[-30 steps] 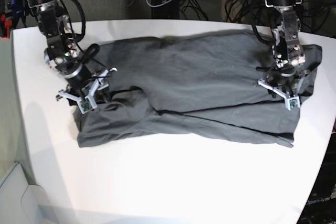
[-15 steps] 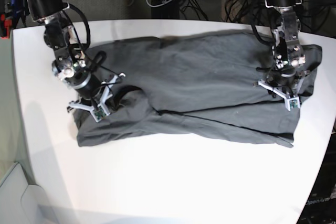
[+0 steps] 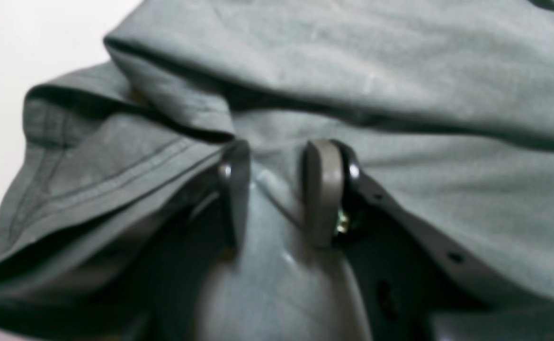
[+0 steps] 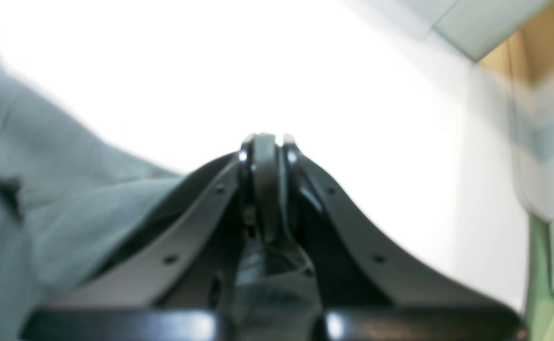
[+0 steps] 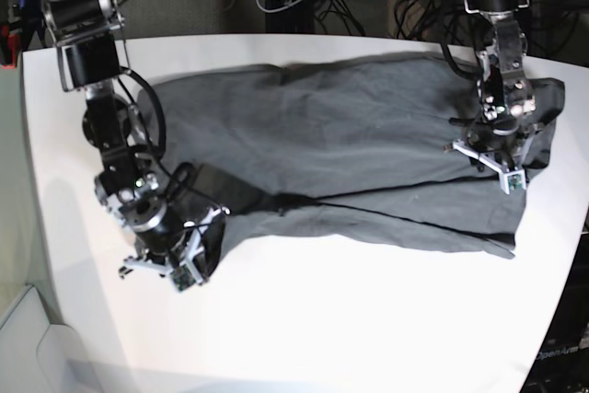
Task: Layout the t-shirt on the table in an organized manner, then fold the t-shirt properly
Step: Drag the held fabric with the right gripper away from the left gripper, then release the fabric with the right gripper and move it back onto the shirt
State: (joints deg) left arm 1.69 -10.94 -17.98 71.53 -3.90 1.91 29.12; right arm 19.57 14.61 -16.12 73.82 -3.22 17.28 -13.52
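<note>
The white table (image 5: 304,319) is mostly covered by the t-shirt (image 5: 368,154); cables are seen at 12 o'clock. The left gripper (image 3: 279,189) is part open, and the right gripper (image 4: 265,147) is clamped tight, shirt dragged toward 7 o'clock.

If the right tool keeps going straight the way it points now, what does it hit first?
Probably bare table. The right tool, shut, points at open white tabletop, with the t-shirt off to its side. Depth is unclear in this blurred view.
</note>
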